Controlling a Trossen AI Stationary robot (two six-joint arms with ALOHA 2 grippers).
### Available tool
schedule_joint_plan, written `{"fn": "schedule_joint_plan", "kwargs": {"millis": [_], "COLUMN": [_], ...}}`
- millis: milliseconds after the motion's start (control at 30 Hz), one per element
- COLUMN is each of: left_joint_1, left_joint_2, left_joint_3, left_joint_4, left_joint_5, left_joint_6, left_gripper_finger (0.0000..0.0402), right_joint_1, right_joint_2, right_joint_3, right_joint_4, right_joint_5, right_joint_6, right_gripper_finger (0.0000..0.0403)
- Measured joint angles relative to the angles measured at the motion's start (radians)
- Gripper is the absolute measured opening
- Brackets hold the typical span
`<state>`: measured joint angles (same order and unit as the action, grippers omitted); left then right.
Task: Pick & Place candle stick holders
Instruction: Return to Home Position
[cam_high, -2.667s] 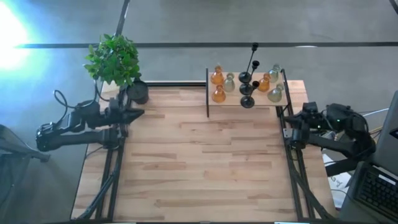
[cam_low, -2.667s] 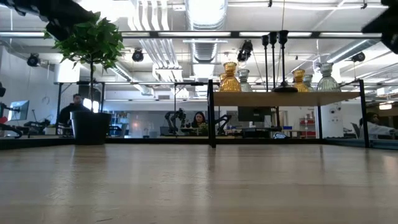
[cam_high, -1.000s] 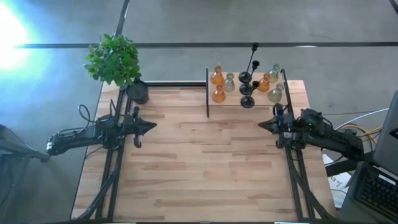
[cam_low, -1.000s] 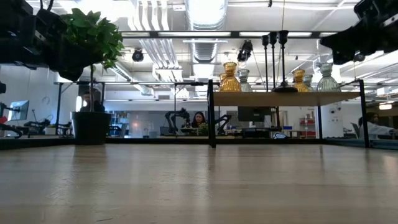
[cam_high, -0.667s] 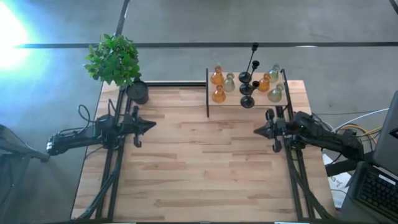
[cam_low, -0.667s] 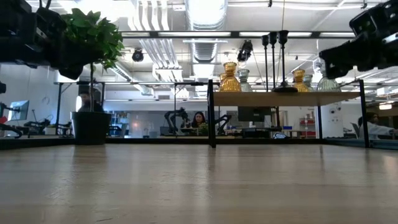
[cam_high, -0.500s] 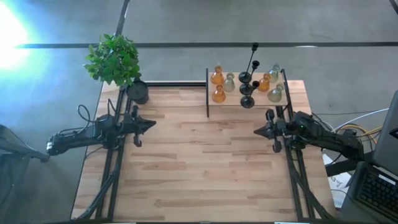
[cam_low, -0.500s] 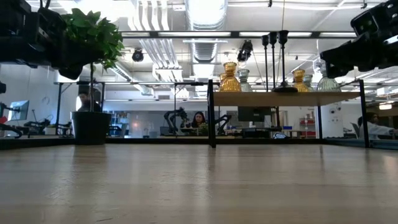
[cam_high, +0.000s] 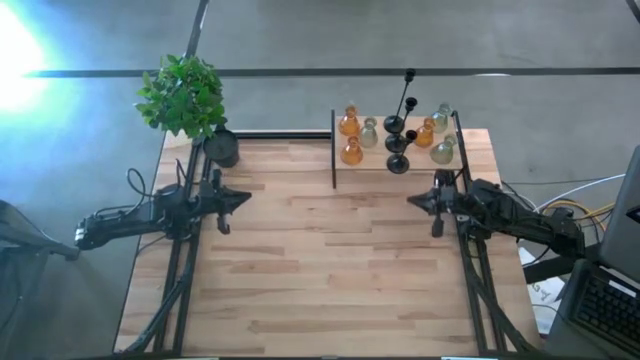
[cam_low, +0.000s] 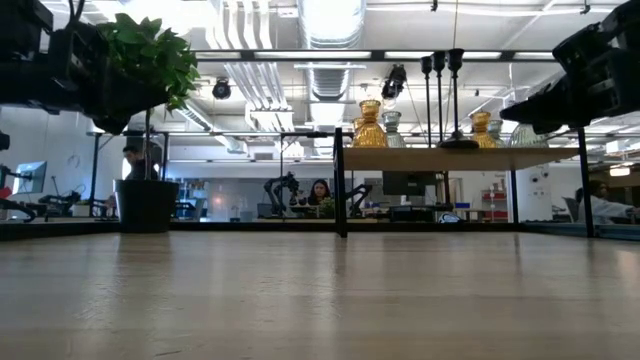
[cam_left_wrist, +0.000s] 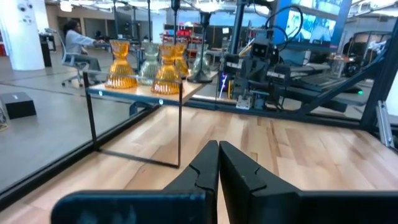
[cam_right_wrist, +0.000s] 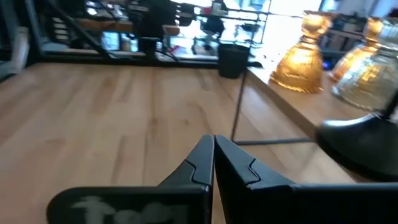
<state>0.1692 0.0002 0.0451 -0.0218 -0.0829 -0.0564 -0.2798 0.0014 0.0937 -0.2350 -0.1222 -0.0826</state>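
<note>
Two arms: dark, one reaching in from each side edge of the table (cam_high: 320, 270), both pointing inward toward its middle and raised above the wood.
Left gripper (cam_high: 245, 197): over the left side of the table, near the plant pot. Its two fingers are pressed flat together with nothing between them, as the left wrist view shows plainly.
Right gripper (cam_high: 411, 201): over the right side of the table, just in front of the shelf. Its fingers are also closed against each other and empty.
Candle stick holders (cam_high: 369, 131): every one in view stands upright on the shelf top, grouped close together.
Amber holders (cam_high: 351, 152): three, bulb-shaped, two toward the shelf's left end and one toward its right.
Pale clear holders (cam_high: 443, 150): three, mixed in among the amber ones.
Black holders (cam_high: 398, 163): round bases near the shelf's middle, with three thin stems rising well above the glass ones in the low view.
Shelf (cam_high: 375, 160): a small wooden top on thin black legs, at the far right of the table.
Plant (cam_high: 182, 95): leafy and green, in a black pot (cam_high: 222, 150) at the far left corner.
</note>
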Motion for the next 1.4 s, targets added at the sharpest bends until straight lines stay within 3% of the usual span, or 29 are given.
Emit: {"fn": "schedule_joint_plan", "kwargs": {"millis": [133, 567, 1000, 1400], "left_joint_1": [0.0, 0.0, 0.0, 0.0], "left_joint_2": [0.003, 0.004, 0.004, 0.004], "left_joint_3": [-0.001, -0.001, -0.001, -0.001], "left_joint_4": [-0.015, -0.019, -0.017, -0.017], "left_joint_5": [0.002, 0.003, 0.003, 0.003], "left_joint_6": [-0.002, -0.004, -0.004, -0.004], "left_gripper_finger": [0.0016, 0.0016, 0.0016, 0.0016], "right_joint_1": [0.0, 0.002, 0.239, 0.256], "right_joint_2": [0.0, 0.0, -0.002, -0.002], "right_joint_3": [0.0, 0.0, 0.0, 0.0], "right_joint_4": [-0.023, -0.022, -0.02, -0.02], "right_joint_5": [0.048, 0.047, 0.044, 0.046], "right_joint_6": [0.001, 0.001, 0.003, 0.003], "right_gripper_finger": [0.0009, 0.0009, 0.0009, 0.0009]}}
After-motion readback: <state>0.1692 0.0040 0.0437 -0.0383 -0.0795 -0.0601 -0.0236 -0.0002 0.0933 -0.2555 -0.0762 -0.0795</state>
